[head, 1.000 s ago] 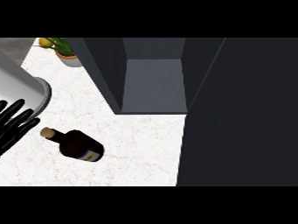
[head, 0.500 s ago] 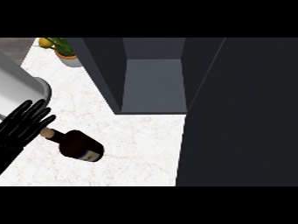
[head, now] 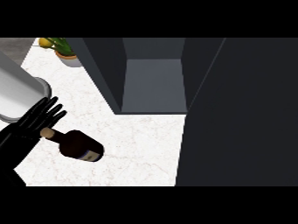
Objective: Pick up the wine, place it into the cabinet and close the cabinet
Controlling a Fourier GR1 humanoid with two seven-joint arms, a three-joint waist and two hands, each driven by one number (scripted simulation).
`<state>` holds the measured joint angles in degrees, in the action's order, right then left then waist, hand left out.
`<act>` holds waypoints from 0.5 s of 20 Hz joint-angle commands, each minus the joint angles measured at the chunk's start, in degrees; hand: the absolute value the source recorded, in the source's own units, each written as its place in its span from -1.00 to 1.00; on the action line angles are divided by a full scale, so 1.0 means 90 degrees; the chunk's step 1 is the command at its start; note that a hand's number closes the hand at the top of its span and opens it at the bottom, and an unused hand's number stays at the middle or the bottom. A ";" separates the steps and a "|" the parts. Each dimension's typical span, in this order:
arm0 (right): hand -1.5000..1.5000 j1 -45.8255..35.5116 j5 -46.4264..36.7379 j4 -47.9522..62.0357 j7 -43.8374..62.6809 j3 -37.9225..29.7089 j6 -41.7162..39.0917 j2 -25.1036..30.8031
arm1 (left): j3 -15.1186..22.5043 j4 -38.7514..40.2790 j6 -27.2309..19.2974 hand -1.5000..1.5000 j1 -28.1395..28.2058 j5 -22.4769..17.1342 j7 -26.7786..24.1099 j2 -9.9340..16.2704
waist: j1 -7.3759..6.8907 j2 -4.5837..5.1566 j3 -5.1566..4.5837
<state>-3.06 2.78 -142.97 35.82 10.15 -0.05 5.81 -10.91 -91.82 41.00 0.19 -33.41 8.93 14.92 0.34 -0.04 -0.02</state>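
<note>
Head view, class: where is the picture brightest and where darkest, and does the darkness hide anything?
In the head view, the white marbled counter is evenly bright, with no glare visible; the open cabinet interior is dim grey and its door near black; the black left hand stands out against the counter, next to the dark wine bottle, whose label cannot be read.

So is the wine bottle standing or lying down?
Lying down: the wine bottle rests on its side on the counter, cork toward the left hand.
</note>
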 commanded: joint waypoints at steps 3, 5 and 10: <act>-1.00 0.0425 0.0554 -0.0497 -0.0237 -0.0456 -0.0319 0.0092 | 0.0125 0.0611 0.0289 -1.00 -0.0155 0.0789 -0.0567 -0.0264 | -0.0005 0.0003 0.0004; -1.00 -0.0175 0.0058 -0.0752 0.0473 -0.0034 0.0068 -0.0019 | -0.0371 0.1261 0.0823 -1.00 -0.0339 0.0420 -0.0754 0.0282 | 0.0000 0.0002 -0.0003; -1.00 0.0198 0.0020 -0.0939 0.0398 0.0087 0.0007 -0.0061 | -0.0183 0.1862 0.1068 -1.00 -0.0413 0.1210 -0.1339 0.0044 | 0.0022 0.0002 -0.0002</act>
<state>-4.41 2.92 -143.12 37.20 8.88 -0.16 5.95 -11.46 -81.67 47.18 -1.64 -25.42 0.86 14.31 0.40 -0.05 -0.03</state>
